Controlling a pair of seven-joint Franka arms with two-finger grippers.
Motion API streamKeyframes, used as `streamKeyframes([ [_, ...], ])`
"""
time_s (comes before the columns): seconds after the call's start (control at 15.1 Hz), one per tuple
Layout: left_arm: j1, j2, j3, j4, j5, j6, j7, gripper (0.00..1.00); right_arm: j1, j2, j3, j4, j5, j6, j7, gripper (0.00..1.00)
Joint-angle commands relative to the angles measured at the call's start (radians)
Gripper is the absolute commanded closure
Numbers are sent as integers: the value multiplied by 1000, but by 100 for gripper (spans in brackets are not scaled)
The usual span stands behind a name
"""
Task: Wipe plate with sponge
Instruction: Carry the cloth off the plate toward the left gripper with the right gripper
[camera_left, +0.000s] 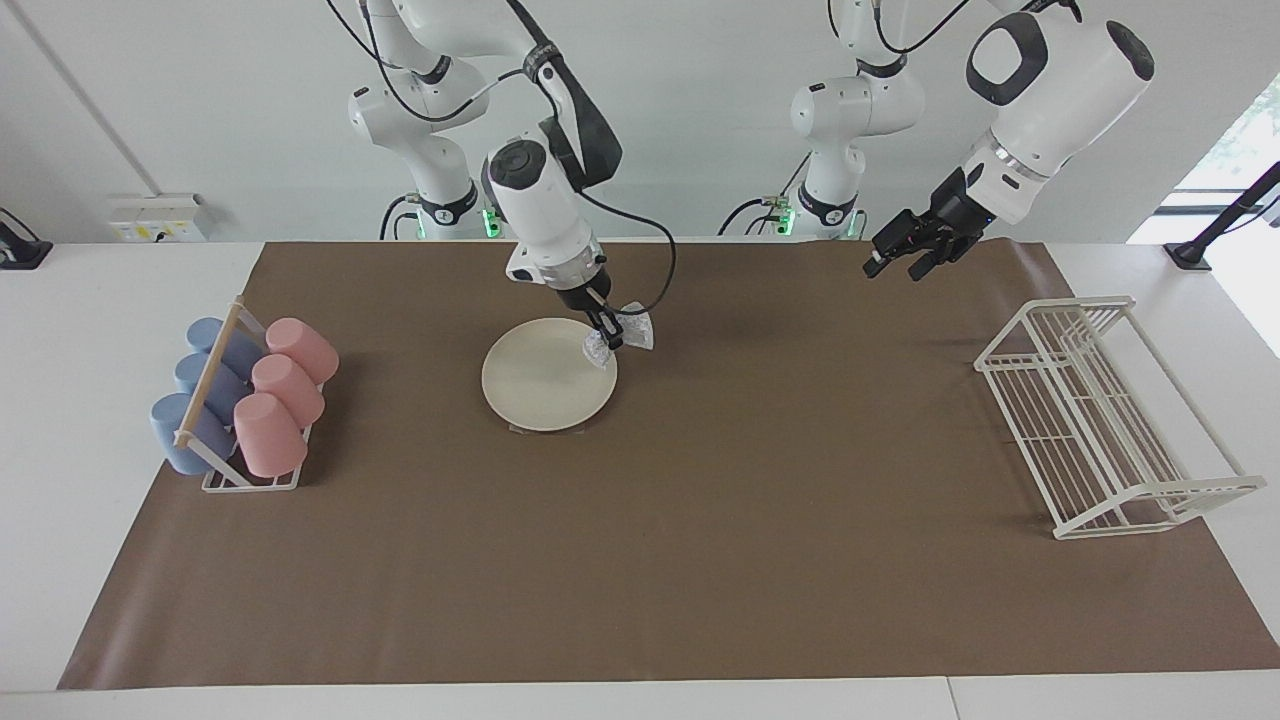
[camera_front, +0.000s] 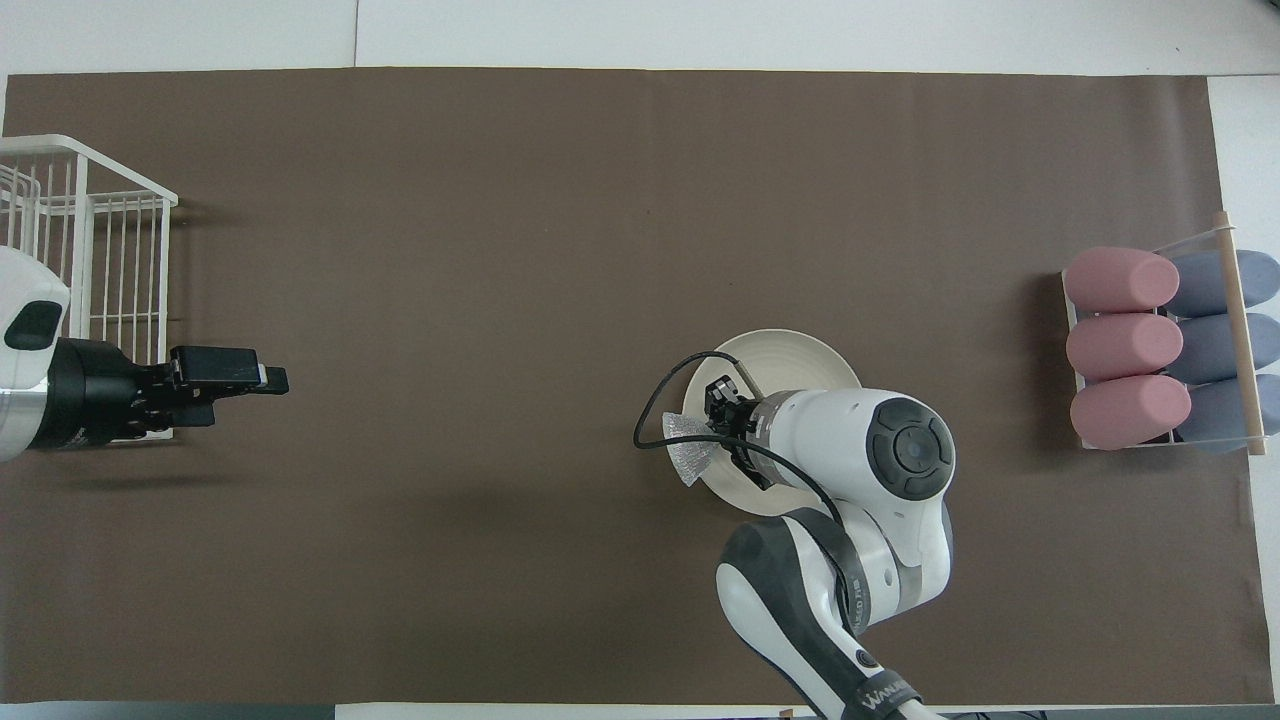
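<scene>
The cream-white plate (camera_left: 540, 385) lies on the brown mat, in the half toward the right arm's end. My right gripper (camera_left: 606, 335) is in the air above the plate's rim, shut on the silvery mesh sponge (camera_left: 632, 328). The sponge hangs partly over the plate's edge and partly over the mat. In the overhead view the right arm covers much of the plate (camera_front: 790, 355); the sponge (camera_front: 690, 452) sticks out beside the right gripper (camera_front: 722, 425). My left gripper (camera_left: 890, 265) waits open and empty in the air over the mat; it also shows in the overhead view (camera_front: 265, 382).
A rack of pink and blue cups (camera_left: 250, 395) lies at the right arm's end of the mat. A white wire rack (camera_left: 1100, 415) stands at the left arm's end. The brown mat (camera_left: 700, 560) covers most of the table.
</scene>
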Motion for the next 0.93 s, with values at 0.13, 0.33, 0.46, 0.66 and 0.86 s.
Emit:
streamKeyframes([
  [0.13,-13,-23,6,-84,-348,-16,37,0,137,73,0,383,-196,-349,331,100],
  [0.33,-38,-33,5,-176,-547,-19,172,0,143,61,3,422,-184,-424,389,100],
  [0.46,-42,-30,5,-224,-686,-40,262,0,169,58,3,413,-182,-419,461,100],
  [0.66,-67,-18,5,-283,-832,-83,371,0,172,54,3,411,-181,-433,477,100],
  [0.86,-100,-6,5,-313,-872,-109,439,0,174,54,6,411,-179,-427,497,100],
])
